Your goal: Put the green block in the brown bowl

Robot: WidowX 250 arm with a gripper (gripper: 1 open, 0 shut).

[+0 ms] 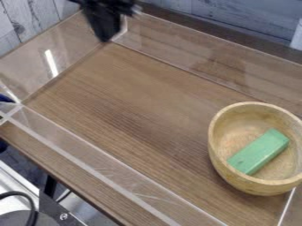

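One bowl sits nearest me at the lower right: the brown bowl (255, 147), round, light tan wood with a thick rim and faint grain. I see the green block (260, 151) lying inside it, a small matte bright green bar, set on a diagonal across the bowl's floor with one end toward the upper right rim. Nothing else is in the bowl.

Under it the worktop (130, 110) is dark brown wood with long straight grain, and clear plastic walls (71, 161) run along its edges, catching white glints. A small clear angled bracket stands at the far corner.

Farthest from me, at the top left, the pincer (106, 19) hangs dark and blurred over that far corner, well apart from the bowl. I cannot make out whether its jaws are parted or closed; I see nothing in them.
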